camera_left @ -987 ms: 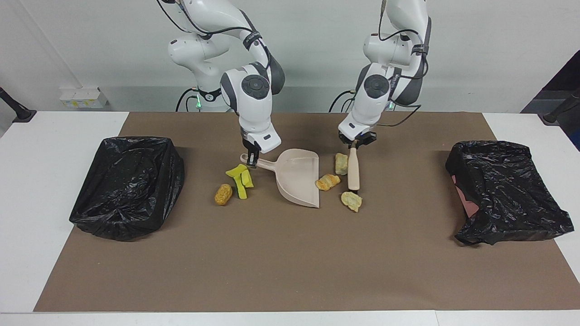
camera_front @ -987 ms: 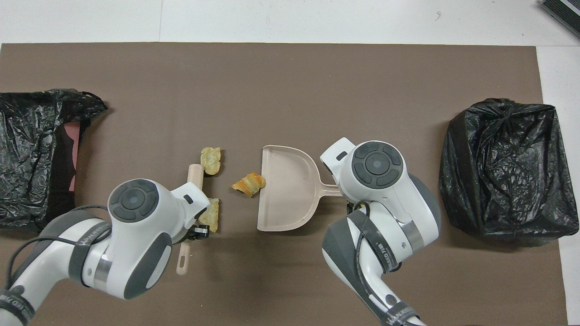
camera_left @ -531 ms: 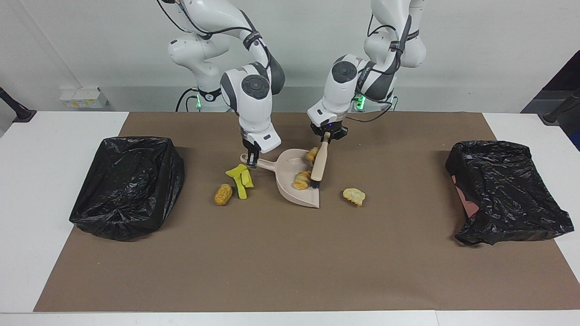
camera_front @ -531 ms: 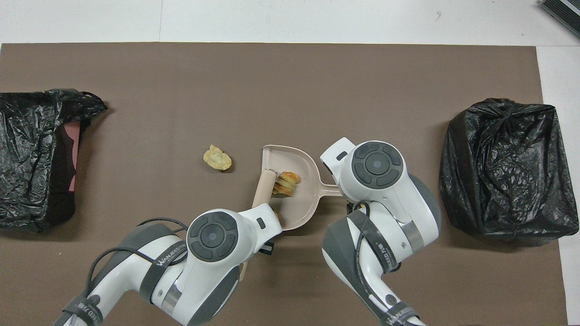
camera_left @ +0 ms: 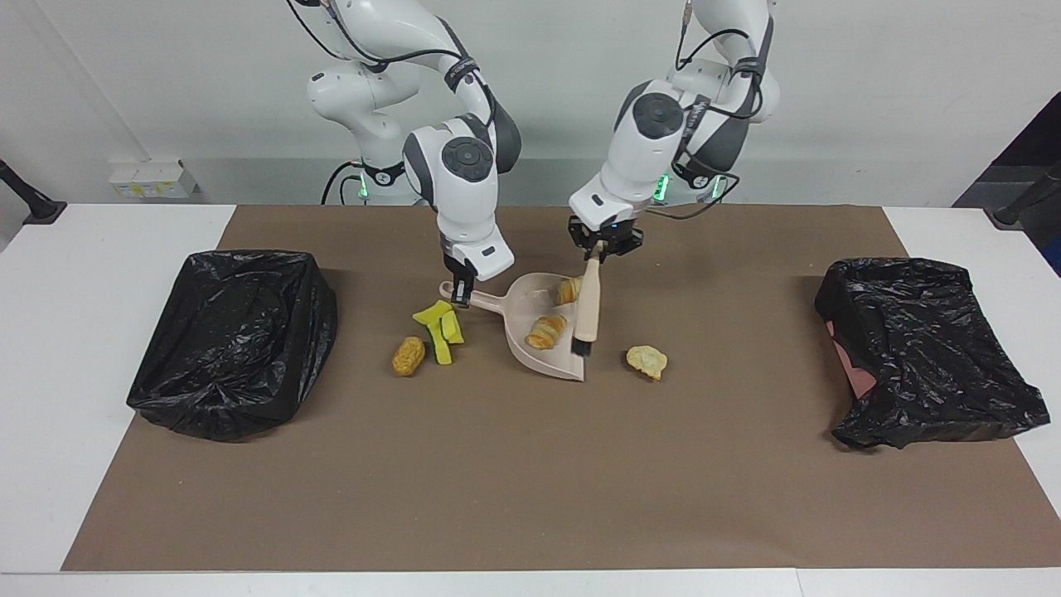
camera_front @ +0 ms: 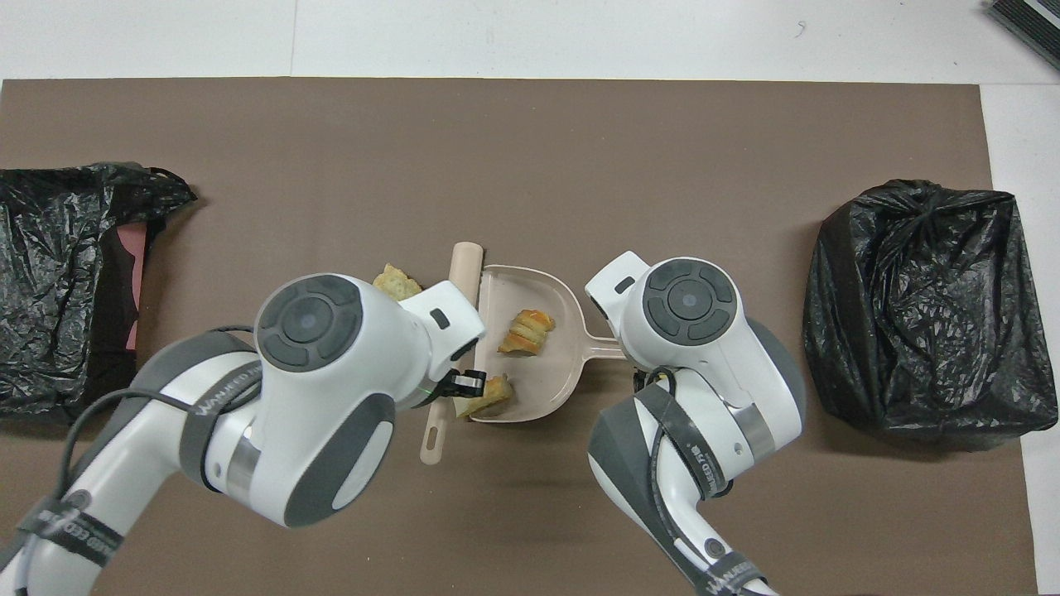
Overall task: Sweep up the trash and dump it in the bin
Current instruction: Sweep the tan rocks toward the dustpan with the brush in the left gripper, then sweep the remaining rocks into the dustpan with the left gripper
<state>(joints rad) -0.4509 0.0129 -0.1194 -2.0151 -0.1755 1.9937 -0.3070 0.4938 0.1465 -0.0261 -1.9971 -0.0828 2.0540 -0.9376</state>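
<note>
The beige dustpan lies on the brown mat, and my right gripper is shut on its handle. My left gripper is shut on the handle of the beige brush, whose black bristles are lifted above the pan's mouth. An orange-striped chunk and a pale chunk of trash lie in the pan. A cream chunk lies on the mat toward the left arm's end. Yellow foam pieces and an orange-brown nugget lie beside the pan's handle, hidden in the overhead view.
One bin lined with a black bag stands at the right arm's end of the mat. Another black-bagged bin stands at the left arm's end. White table shows around the mat.
My left gripper swept the brush toward the dustpan, pushing the striped chunk and a pale chunk into it, then lifted the brush above the pan's mouth. The right arm stayed still.
</note>
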